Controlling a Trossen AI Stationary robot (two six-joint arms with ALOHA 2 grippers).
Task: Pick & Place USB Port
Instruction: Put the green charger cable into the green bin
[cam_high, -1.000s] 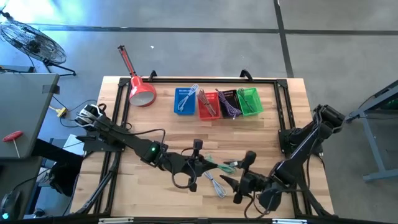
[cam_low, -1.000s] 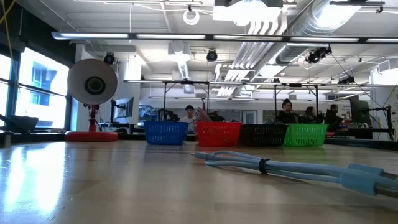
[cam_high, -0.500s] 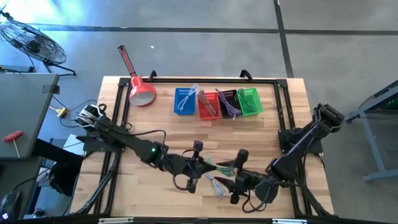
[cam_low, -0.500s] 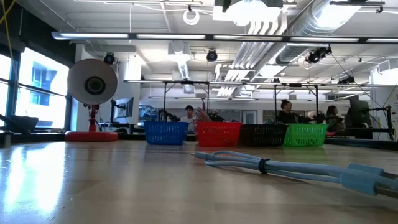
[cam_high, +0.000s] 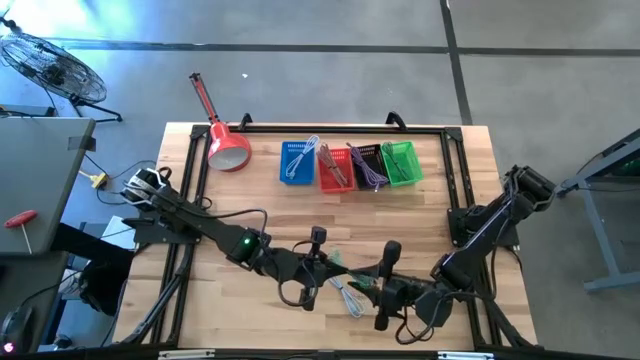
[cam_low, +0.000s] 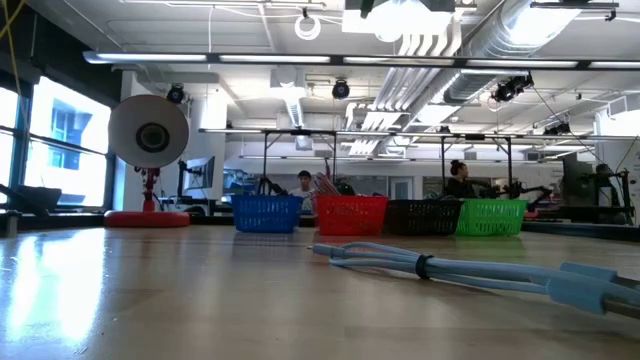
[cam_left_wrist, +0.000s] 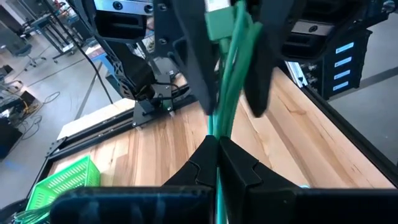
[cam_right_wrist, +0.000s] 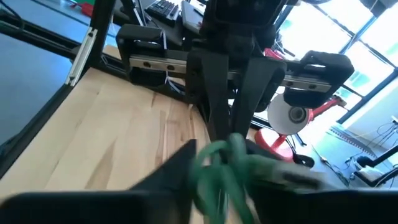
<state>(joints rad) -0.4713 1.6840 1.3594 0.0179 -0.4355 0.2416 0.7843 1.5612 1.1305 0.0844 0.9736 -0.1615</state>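
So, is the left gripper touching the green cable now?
Touching. In the left wrist view the left gripper has its fingers shut on the green cable, which runs up from between them.

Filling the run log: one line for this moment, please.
left end effector: shut on green cable | right end effector: closing on it | stage: handover | green basket: waiting

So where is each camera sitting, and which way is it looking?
High view: above the table, looking straight down; shows both arms, the four baskets and the red lamp.
Low view: at tabletop height, looking level across at the baskets and the room; no arm shows, only a light blue cable.
Left wrist view: on the left arm, looking past the left gripper shut on the green cable toward the other arm.
Right wrist view: on the right arm, facing the left arm.
Shared: both wrist views show the green cable.
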